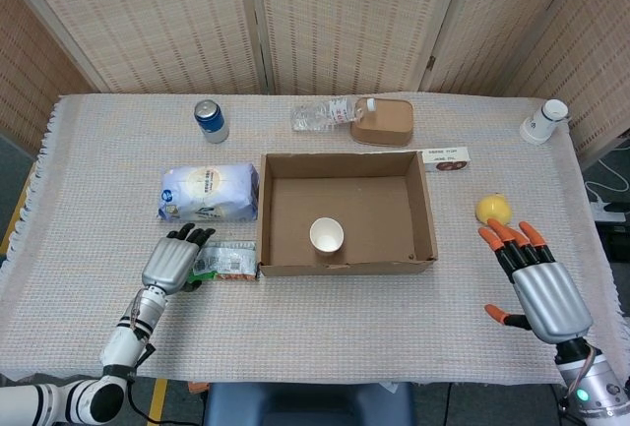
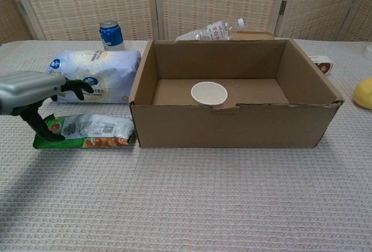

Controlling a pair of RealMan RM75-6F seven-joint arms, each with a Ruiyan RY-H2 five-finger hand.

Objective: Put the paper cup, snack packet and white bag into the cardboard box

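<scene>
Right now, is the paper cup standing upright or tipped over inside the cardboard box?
Upright: the paper cup shows its round open rim facing up on the cardboard box floor.

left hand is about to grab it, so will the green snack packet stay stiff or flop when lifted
The snack packet lies flat and thin, so it probably sags. Its glossy film looks slippery and likely light. The left hand is over one end only, so the far end may droop.

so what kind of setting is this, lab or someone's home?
Probably a staged test or data-collection setup, not a lived-in home. Woven folding screens wall off the table, which has a plain woven cloth, and a mixed set of props such as a soda can and a cardboard box is spread out.
</scene>
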